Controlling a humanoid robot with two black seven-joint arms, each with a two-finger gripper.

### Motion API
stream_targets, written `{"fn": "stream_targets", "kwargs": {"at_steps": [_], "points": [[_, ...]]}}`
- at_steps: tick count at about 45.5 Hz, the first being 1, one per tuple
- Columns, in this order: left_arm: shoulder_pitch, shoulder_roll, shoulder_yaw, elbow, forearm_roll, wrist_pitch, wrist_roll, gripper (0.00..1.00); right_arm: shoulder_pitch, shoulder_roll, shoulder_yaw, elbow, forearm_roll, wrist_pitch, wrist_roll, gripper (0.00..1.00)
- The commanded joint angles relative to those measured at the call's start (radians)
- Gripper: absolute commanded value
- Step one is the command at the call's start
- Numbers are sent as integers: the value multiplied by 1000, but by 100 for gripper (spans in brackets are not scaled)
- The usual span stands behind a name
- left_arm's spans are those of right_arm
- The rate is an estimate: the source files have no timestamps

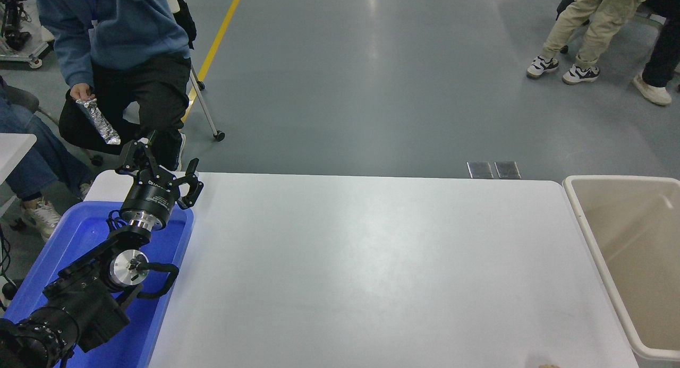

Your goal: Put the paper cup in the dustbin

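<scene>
Item: left gripper (159,169). Parked at the lower left, over the far end of the blue tray (79,235), pointing away from me. Its fingers are spread wide with nothing between them.

Item: right gripper. Not in view, so I cannot tell its state or which arm is nearer the goal.

Item: dustbin (576,198). Beige, off the table's (372,272) right edge. The part of its inside that I can see shows bare wall and floor.

Item: cup. I find none on the table, in the tray or in the visible part of the dustbin. If it lies in the dustbin, it is below the picture's bottom edge, hidden from me. Direction from either gripper and its long axis: cannot be told.

Judgement: with no cup left on the table, I read the disposal as probably done.

Item: a seated person (114,44) at the far left, holding a foil packet (98,121).
</scene>
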Motion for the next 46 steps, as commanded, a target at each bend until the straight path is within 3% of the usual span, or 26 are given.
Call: {"fn": "stream_targets", "kwargs": {"at_steps": [1,14,24,46], "points": [[0,0,0,0,0,0,0,100,4,-61,307,165,30,-6,53,100],[0,0,0,0,0,0,0,100,-39,-86,626,377,28,-22,62,100],[0,0,0,0,0,0,0,100,-201,-97,907,699,8,-37,88,100],[0,0,0,0,0,0,0,100,-378,198,1240,865,-179,-58,186,100]]}}
